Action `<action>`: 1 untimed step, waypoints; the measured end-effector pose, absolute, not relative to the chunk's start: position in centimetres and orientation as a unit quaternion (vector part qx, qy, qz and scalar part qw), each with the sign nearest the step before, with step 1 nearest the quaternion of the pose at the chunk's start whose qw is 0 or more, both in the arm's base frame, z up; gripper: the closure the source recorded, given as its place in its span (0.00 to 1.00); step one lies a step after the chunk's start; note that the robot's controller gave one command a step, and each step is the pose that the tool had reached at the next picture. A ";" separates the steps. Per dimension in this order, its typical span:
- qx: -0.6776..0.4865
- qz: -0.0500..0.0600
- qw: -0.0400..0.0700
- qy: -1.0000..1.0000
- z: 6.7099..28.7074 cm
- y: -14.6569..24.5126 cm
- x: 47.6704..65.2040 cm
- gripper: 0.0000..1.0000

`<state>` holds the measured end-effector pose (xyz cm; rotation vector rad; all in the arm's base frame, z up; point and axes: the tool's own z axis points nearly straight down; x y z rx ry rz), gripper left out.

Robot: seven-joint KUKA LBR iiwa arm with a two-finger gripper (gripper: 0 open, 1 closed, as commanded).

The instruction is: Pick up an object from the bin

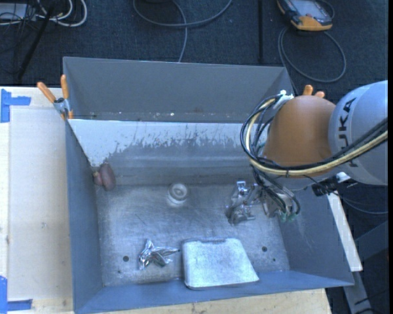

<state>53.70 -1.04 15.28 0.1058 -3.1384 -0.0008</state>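
- pincer [238,205] sits low in the bin's [183,97] right-middle; can't tell if it's apart or together
- nearest: pale grey cloth [219,263] by the front wall, small round cap [177,193] (clear plastic, maybe) mid-bin

Black lettering [345,124] printed on pale casing of arm [370,110], upper right: "KU" read, remainder crossed by cables [301,169] and not made out. No other text legible.
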 end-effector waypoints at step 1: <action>0.034 0.000 0.001 -0.999 15.3 -1.0 53.7 0.00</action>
